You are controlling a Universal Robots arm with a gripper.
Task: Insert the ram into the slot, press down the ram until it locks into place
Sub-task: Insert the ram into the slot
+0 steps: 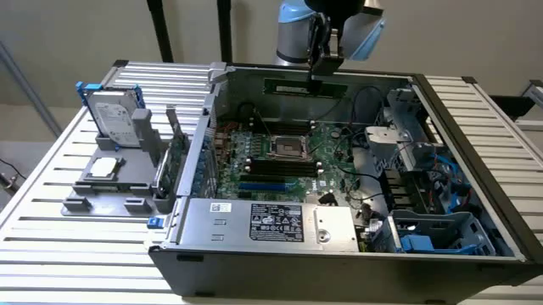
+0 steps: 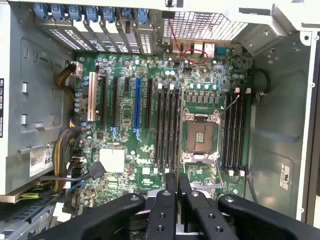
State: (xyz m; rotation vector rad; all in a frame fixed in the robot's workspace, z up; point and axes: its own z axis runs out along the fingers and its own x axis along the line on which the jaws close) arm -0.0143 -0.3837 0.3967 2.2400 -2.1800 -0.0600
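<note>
The tool (image 1: 323, 75) clamps the ram (image 1: 293, 88) at upper middle, above the open case (image 1: 254, 260); the slot (image 2: 167, 125) sits empty, insertion not begun.

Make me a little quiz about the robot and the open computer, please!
1. True or false: the ram is already clicked into a slot on the motherboard.
2. What are the fingers gripping? A) the ram B) a screwdriver C) a spoon
3. Fill in: in the wrist view, the square CPU socket has long black slots on ____ sides of it.

Key: 1 false, the ram is up in the air above the open case. 2 A. 3 both.
</note>
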